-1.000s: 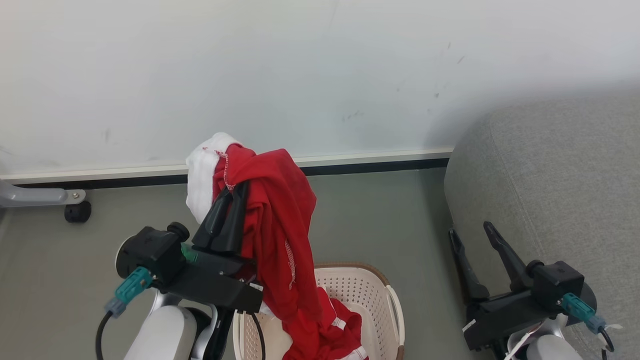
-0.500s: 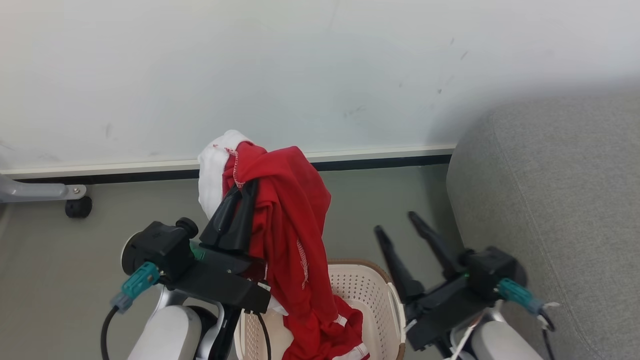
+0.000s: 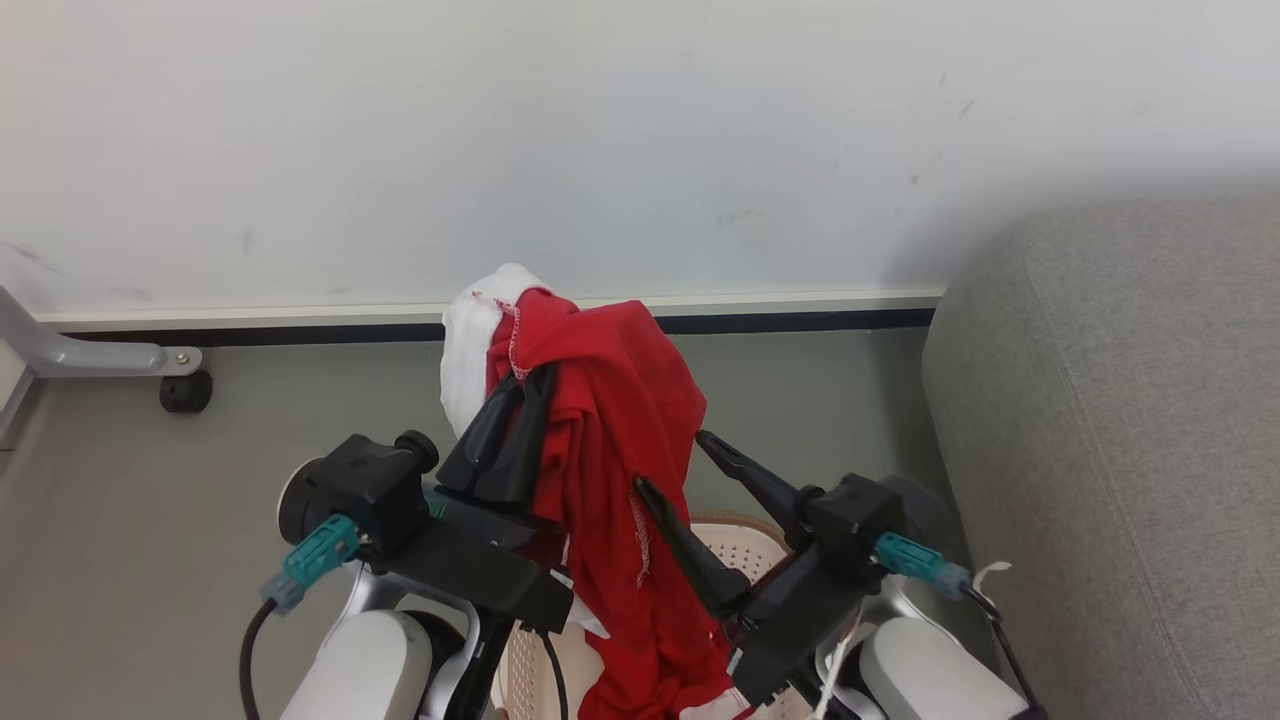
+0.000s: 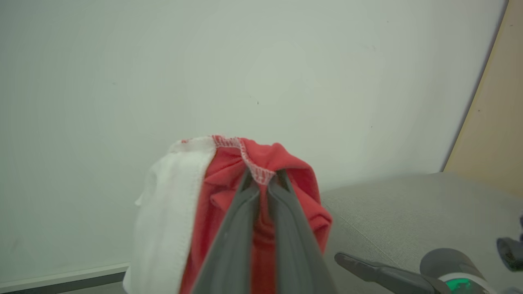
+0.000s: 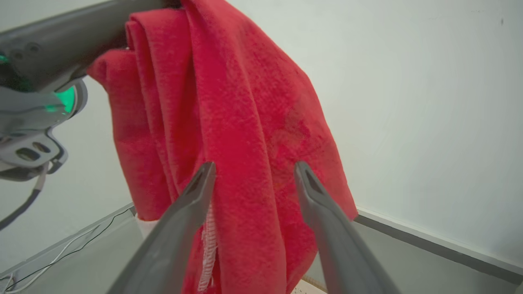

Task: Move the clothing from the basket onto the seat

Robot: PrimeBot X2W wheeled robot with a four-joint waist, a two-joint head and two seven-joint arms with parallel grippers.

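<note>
- Left hand (image 3: 532, 380): closed on a small upper fold of the clothing (image 3: 610, 400); the red garment, with a white band on the hand's far side, drapes over its fingers and hangs below it
- Right hand (image 3: 670, 461): jaws spread wide, just beside and lower than the left hand, fingers against the hanging cloth with nothing gripped; contact cannot be told
- Basket (image 3: 742, 530): beneath both hands, the garment's tail reaching down into it
- Seat (image 3: 1120, 400): well beyond the right hand's outer side, bare
- Likely risk 1: the pinch is narrow, so a fast swing toward the seat may pull the fold free
- Likely risk 2: the trailing tail may snag the basket rim and drag it
- Likely risk 3: the right hand may close on one thin layer only
</note>
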